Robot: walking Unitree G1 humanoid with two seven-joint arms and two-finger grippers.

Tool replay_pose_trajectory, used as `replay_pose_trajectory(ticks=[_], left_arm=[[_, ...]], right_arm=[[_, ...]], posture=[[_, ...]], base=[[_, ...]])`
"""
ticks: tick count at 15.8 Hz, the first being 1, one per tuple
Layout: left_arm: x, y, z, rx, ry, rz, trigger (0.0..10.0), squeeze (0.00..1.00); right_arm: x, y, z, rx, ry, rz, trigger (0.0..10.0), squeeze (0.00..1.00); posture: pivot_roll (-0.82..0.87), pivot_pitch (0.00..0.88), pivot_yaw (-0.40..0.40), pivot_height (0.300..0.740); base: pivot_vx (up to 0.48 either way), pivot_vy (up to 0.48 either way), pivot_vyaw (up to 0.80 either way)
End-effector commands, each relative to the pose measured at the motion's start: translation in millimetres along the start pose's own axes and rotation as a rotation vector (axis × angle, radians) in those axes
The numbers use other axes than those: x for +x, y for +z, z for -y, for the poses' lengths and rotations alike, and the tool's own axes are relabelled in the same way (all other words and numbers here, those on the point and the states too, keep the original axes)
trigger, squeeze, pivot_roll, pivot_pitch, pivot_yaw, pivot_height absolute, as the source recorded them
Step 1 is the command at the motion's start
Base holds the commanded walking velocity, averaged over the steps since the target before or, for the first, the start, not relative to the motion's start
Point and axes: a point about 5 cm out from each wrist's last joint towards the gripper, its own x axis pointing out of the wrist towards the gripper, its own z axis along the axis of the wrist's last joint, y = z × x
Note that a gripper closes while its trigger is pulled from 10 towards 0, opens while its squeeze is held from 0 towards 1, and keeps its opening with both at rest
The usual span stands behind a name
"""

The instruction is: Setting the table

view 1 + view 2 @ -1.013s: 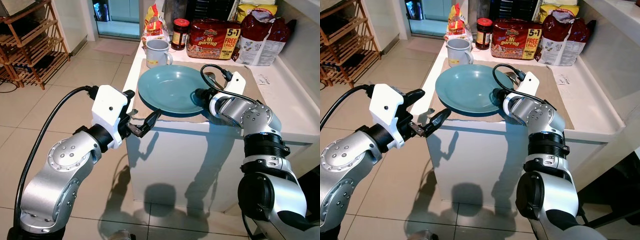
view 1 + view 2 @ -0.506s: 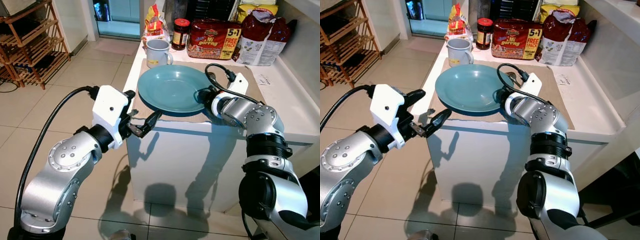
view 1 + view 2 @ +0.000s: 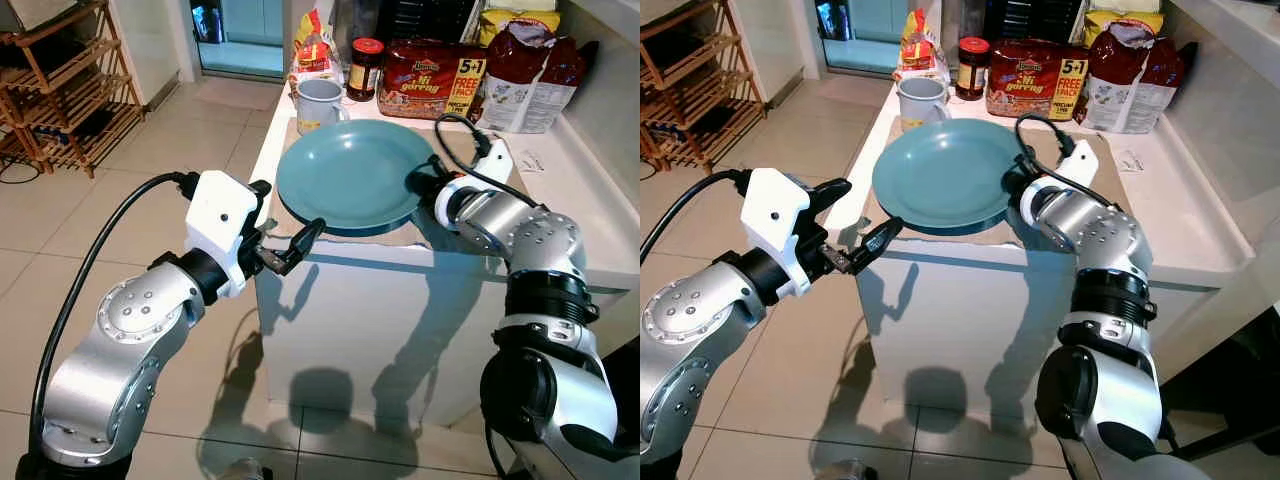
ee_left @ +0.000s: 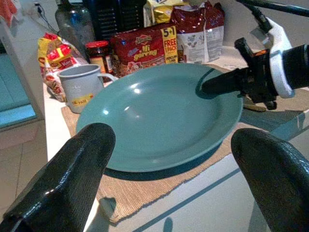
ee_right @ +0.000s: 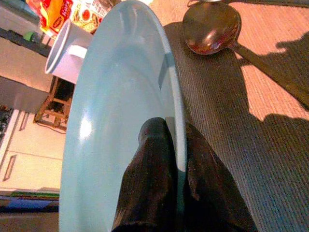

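Observation:
A teal plate (image 3: 345,175) rests on a woven placemat (image 3: 1102,172) at the near end of the white counter (image 3: 585,225). Its right side is raised, so it tilts. My right gripper (image 5: 175,126) is shut on the plate's right rim, one finger over the inside and one under it. A dark metal spoon (image 5: 212,26) lies on the mat just right of the plate. A grey mug (image 3: 318,103) stands behind the plate. My left gripper (image 3: 289,206) is open, held in the air off the counter's near left corner, short of the plate.
Along the back of the counter stand a red-lidded jar (image 3: 366,54), a noodle multipack (image 3: 430,78) and snack bags (image 3: 535,70). A wooden rack (image 3: 60,90) stands on the tiled floor to the far left. The counter's front edge lies between me and the plate.
My right gripper has risen a little with the plate's rim, so the plate tilts up more. The left arm has stayed where it was.

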Motion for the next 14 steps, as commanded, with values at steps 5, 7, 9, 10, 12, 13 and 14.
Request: replay_pose_trajectory(ticks=[5, 7, 9, 10, 12, 13, 14], left_arm=[[-10.1, 12, -27.0, 0.020, 0.157, 0.062, 10.0, 0.00], [-16.5, 12, -37.7, 0.017, 0.215, 0.070, 10.0, 0.00], [-19.5, 11, -41.6, 0.034, 0.239, 0.077, 10.0, 0.00], [-20.9, 10, -43.0, 0.036, 0.240, 0.075, 10.0, 0.00], [-28.8, 12, -44.4, 0.098, 0.212, 0.067, 10.0, 0.00], [-31.0, 13, -42.8, 0.093, 0.185, 0.075, 10.0, 0.00], [-31.6, 14, -41.7, 0.089, 0.173, 0.077, 10.0, 0.00]], right_arm=[[-29.7, 9, -7.6, 0.017, 0.183, -0.001, 0.0, 0.00], [-54.4, 14, -15.3, -0.045, 0.346, -0.001, 0.0, 0.00], [-70.3, 14, -15.1, -0.134, 0.435, -0.019, 0.0, 0.00], [-75.0, 15, -13.1, -0.173, 0.442, -0.020, 0.0, 0.00], [-95.6, 22, -6.8, -0.398, 0.456, 0.004, 3.9, 0.00], [-104.2, 22, -8.1, -0.498, 0.488, 0.026, 10.0, 0.00], [-107.3, 21, -9.0, -0.529, 0.511, 0.032, 10.0, 0.00]], posture=[[0.08, 0.000, -0.051, 0.740], [0.08, 0.000, -0.049, 0.740], [0.07, 0.000, -0.049, 0.740], [0.07, 0.000, -0.048, 0.740], [0.07, 0.000, -0.048, 0.740], [0.07, 0.000, -0.047, 0.740], [0.07, 0.000, -0.047, 0.740]], base=[[0.000, 0.000, 0.00], [0.000, 0.000, 0.00], [0.000, 0.000, 0.00], [0.000, 0.000, 0.00], [0.000, 0.000, 0.00], [0.000, -0.480, 0.00], [0.000, -0.480, 0.00]])
